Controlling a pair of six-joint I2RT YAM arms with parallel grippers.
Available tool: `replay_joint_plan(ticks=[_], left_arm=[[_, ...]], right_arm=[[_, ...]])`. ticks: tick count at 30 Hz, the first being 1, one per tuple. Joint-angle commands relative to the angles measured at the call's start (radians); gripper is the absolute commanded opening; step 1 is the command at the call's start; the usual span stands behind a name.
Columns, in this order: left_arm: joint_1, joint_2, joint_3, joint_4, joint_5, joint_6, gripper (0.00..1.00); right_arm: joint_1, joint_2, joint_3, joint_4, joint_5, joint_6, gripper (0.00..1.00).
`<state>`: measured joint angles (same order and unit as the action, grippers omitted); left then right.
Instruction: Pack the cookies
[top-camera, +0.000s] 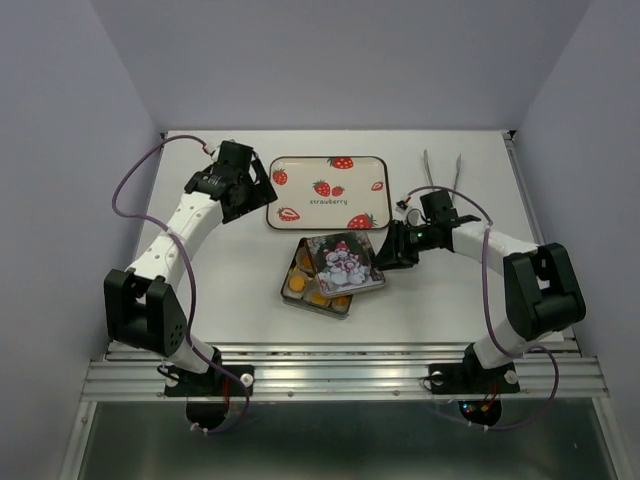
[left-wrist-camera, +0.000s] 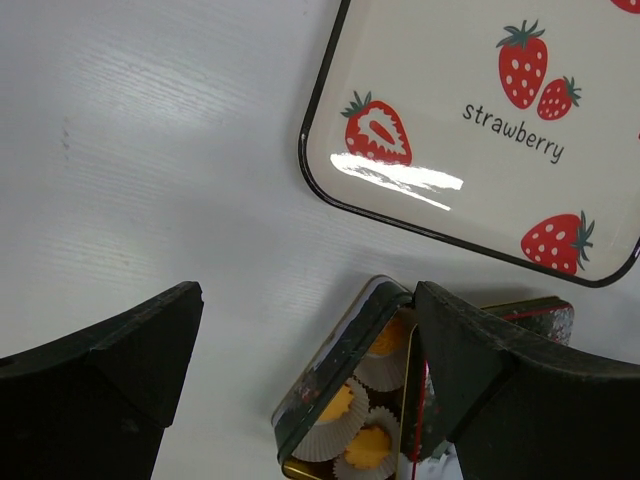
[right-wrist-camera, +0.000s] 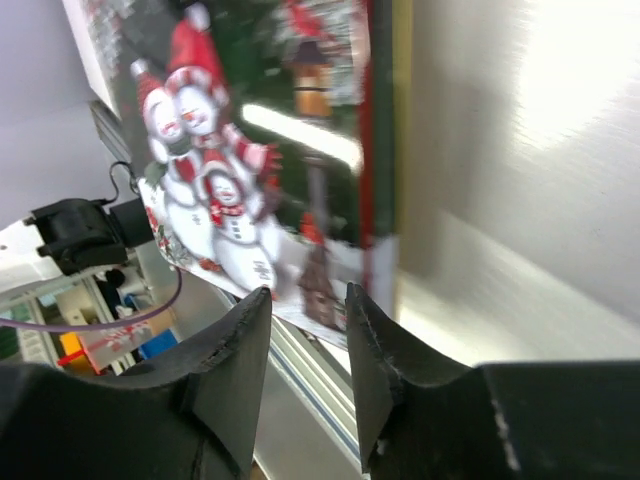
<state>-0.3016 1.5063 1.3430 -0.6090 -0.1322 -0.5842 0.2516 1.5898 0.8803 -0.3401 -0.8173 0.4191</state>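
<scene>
The tin stands at the table's middle, with orange-yellow cookies in white paper cups showing along its left and near sides. Its snowman lid lies askew over the rest. My right gripper is at the lid's right edge. In the right wrist view that gripper is open with a narrow gap, and the lid sits just beyond the fingertips, not between them. My left gripper hangs wide open left of the tray. In the left wrist view, past this gripper, the cookies show in the tin.
A cream strawberry tray lies behind the tin; its corner fills the upper right of the left wrist view. Metal tongs lie at the back right. White walls enclose the table on three sides, and a metal rail runs along the near edge.
</scene>
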Motion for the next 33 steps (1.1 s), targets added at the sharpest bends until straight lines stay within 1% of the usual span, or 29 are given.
replay_joint_plan(ticks=[1, 5, 8, 12, 13, 15, 16, 17, 18, 19, 20, 21, 23, 25, 27, 29, 31, 32, 33], left_arm=[[-0.01, -0.018, -0.025, 0.025, 0.008, -0.014, 0.99], [-0.013, -0.041, -0.071, 0.038, 0.016, -0.032, 0.99], [-0.013, -0.055, -0.105, 0.055, 0.025, -0.051, 0.99], [-0.019, -0.061, -0.134, 0.071, 0.034, -0.063, 0.99], [-0.021, -0.063, -0.142, 0.074, 0.039, -0.065, 0.99], [-0.027, -0.066, -0.154, 0.081, 0.051, -0.077, 0.99], [-0.028, -0.067, -0.157, 0.086, 0.051, -0.077, 0.99], [-0.033, -0.07, -0.16, 0.1, 0.058, -0.075, 0.99], [-0.045, -0.072, -0.163, 0.107, 0.063, -0.069, 0.99], [-0.054, -0.07, -0.171, 0.118, 0.06, -0.048, 0.99], [-0.062, -0.067, -0.177, 0.121, 0.06, -0.037, 0.99], [-0.07, -0.064, -0.183, 0.126, 0.066, -0.025, 0.99], [-0.091, -0.055, -0.203, 0.141, 0.085, 0.004, 0.99], [-0.1, -0.054, -0.217, 0.159, 0.117, 0.009, 0.99], [-0.106, -0.054, -0.231, 0.183, 0.128, 0.011, 0.99], [-0.12, -0.051, -0.238, 0.195, 0.128, 0.017, 0.99], [-0.129, -0.041, -0.242, 0.198, 0.161, 0.03, 0.99], [-0.14, -0.034, -0.243, 0.198, 0.163, 0.037, 0.99], [-0.143, -0.029, -0.243, 0.198, 0.161, 0.041, 0.99]], right_arm=[[0.048, -0.025, 0.055, -0.053, 0.044, -0.023, 0.38], [0.069, -0.06, 0.036, -0.053, 0.047, 0.013, 0.37], [0.08, -0.053, 0.039, -0.051, 0.053, 0.014, 0.38], [0.08, -0.05, 0.088, -0.053, 0.104, 0.01, 0.39], [0.08, -0.047, 0.121, -0.056, 0.107, 0.018, 0.4], [0.08, -0.056, 0.169, -0.053, 0.136, 0.058, 0.48], [0.08, -0.056, 0.169, -0.053, 0.164, 0.078, 0.48], [0.08, -0.071, 0.193, -0.054, 0.25, 0.12, 0.5], [0.08, -0.08, 0.2, -0.059, 0.303, 0.142, 0.52], [0.08, -0.096, 0.207, -0.063, 0.382, 0.164, 0.56], [0.08, -0.103, 0.207, -0.068, 0.407, 0.174, 0.56], [0.065, -0.106, 0.204, -0.069, 0.42, 0.19, 0.57], [0.044, -0.113, 0.203, -0.079, 0.431, 0.195, 0.64], [0.044, -0.11, 0.22, -0.143, 0.472, 0.19, 0.68], [0.035, -0.12, 0.23, -0.207, 0.553, 0.201, 0.76], [-0.003, -0.139, 0.215, -0.218, 0.589, 0.227, 0.79], [-0.04, -0.165, 0.189, -0.215, 0.595, 0.25, 0.84], [-0.067, -0.166, 0.186, -0.217, 0.593, 0.244, 0.88], [-0.068, -0.154, 0.187, -0.217, 0.595, 0.23, 0.9]])
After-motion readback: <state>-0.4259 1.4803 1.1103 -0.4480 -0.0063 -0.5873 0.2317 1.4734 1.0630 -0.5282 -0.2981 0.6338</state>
